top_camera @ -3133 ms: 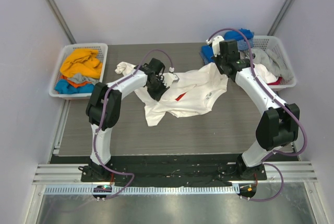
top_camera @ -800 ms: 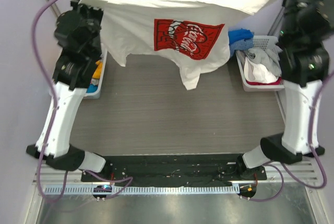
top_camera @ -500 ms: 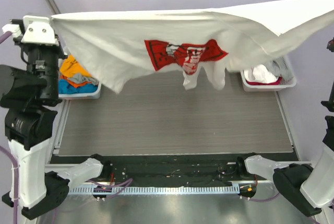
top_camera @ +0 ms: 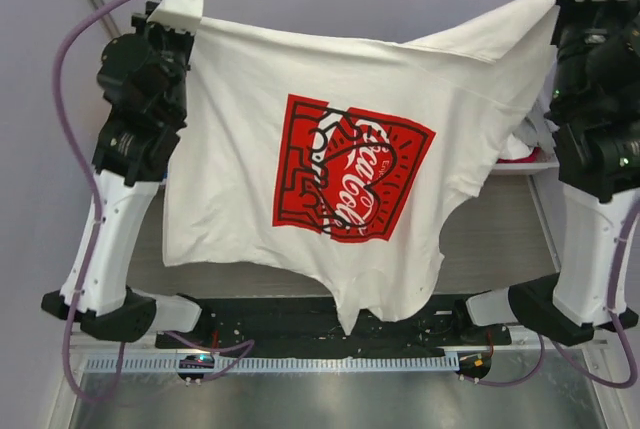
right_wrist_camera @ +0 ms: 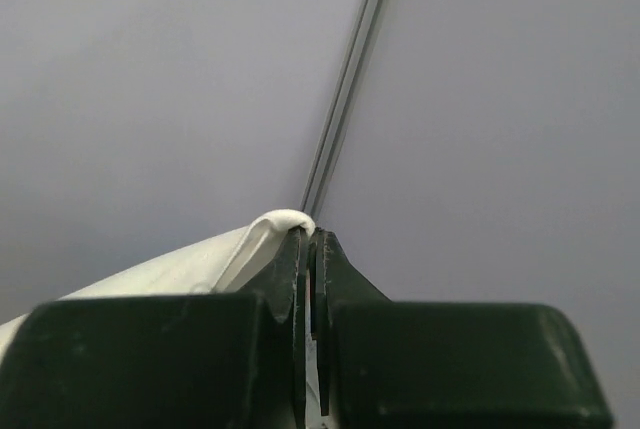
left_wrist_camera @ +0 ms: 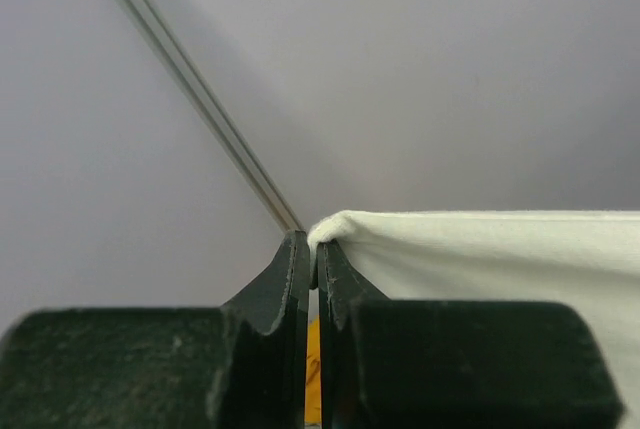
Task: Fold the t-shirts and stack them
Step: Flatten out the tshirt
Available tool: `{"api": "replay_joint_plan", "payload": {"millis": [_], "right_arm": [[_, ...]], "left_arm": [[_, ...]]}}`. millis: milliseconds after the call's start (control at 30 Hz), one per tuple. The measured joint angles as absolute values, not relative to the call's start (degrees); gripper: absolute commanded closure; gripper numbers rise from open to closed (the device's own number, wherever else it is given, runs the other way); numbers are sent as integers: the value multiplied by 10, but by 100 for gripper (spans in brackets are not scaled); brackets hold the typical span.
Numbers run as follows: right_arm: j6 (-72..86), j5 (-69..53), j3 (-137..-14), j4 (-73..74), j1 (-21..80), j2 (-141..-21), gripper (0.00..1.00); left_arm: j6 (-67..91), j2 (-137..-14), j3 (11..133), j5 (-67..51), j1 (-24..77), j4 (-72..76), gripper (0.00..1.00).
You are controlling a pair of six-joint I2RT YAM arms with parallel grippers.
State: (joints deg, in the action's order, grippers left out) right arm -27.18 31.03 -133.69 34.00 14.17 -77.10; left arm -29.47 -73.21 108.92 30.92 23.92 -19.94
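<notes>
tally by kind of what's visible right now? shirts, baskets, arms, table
White t-shirt with red logo: 1
Basket, mostly hidden behind the shirt, its contents not countable: 1
Robot arms: 2, left arm, right arm
Table: 1
Total: 5

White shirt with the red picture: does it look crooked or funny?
Yes, a bit. The white t-shirt hangs crooked: its red logo tilts, the upper right is folded over, and the bottom edge droops unevenly in the middle.
</notes>
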Motion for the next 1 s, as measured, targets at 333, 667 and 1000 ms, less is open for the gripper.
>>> {"api": "replay_joint_plan", "payload": {"millis": [333, 667, 1000], "right_arm": [[-323, 340, -1463, 297, 141, -1004, 99], [-365, 355, -1469, 205, 142, -997, 99], [-372, 338, -1410, 163, 148, -829, 99]], "left_arm": [[-275, -1036, 1390, 339, 155, -218, 100], [-257, -1007, 1373, 342, 149, -203, 100], [-252, -799, 1297, 295, 156, -164, 100]]}}
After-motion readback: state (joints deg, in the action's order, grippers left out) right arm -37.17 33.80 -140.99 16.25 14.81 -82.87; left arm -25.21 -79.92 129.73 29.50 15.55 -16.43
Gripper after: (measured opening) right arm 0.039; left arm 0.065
